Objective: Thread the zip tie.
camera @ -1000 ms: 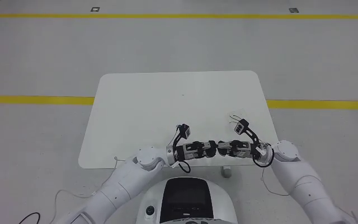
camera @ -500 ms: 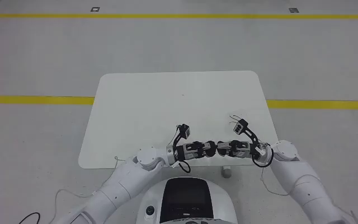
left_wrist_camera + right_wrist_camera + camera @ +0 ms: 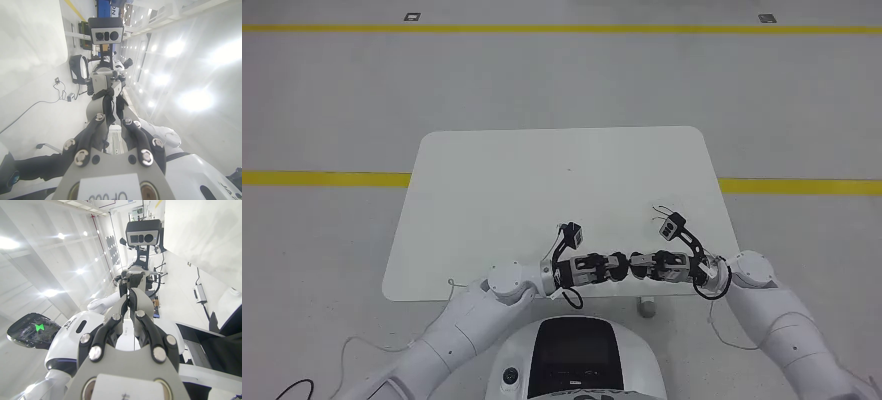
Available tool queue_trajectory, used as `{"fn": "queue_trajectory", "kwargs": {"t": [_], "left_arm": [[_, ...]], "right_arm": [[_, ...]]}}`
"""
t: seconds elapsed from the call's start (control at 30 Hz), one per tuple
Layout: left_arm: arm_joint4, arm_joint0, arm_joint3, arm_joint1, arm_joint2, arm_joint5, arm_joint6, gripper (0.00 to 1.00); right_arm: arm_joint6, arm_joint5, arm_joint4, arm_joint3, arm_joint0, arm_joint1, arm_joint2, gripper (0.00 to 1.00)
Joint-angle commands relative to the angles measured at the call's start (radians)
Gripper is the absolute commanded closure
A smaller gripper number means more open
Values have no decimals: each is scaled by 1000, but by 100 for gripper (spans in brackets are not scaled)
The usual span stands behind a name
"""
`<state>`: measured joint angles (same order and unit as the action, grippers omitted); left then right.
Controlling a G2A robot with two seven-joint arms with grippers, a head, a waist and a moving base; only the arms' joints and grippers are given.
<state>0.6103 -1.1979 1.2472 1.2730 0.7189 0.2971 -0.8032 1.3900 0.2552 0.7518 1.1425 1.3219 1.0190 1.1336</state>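
Table (image 3: 542, 180) front: left claw (image 3: 619, 266) faces right claw (image 3: 637, 265) closely.

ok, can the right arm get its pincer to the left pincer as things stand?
Likely yes. The right pincer and left pincer sit tip to tip above the table, near its front edge, and nothing visible lies between them.

Glossy white arms (image 3: 772, 320) — right claw (image 3: 129, 294) black-linked, silver screws (image 3: 159, 351), grey plate (image 3: 132, 370).
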Motion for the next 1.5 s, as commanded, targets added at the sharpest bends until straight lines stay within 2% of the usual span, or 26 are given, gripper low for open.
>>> {"fn": "queue_trajectory", "kwargs": {"t": [0.0,0.47,0.63,1.1,1.13,1.17,1.2,1.47], "left_arm": [[0,1,0,0,-1,-1,-1,92],[3,8,-11,3,-11,-5,-2,93],[4,10,-14,4,-13,-6,-3,100],[6,12,-17,5,-15,4,-4,100],[5,13,-17,5,-14,5,-5,100],[4,13,-16,4,-14,7,-5,100],[4,13,-16,4,-13,9,-6,100],[-4,8,-7,0,-4,43,-18,100]], "right_arm": [[0,1,1,0,0,0,-1,100],[0,0,-1,-1,0,-2,-3,100],[0,-1,-4,-3,0,-2,-1,100],[0,-7,-4,-4,4,0,4,100],[0,-9,-1,-3,5,0,4,93],[0,-11,3,-5,5,0,5,56],[0,-13,6,-7,5,0,7,0],[-42,-6,67,-15,22,-2,54,0]]}}
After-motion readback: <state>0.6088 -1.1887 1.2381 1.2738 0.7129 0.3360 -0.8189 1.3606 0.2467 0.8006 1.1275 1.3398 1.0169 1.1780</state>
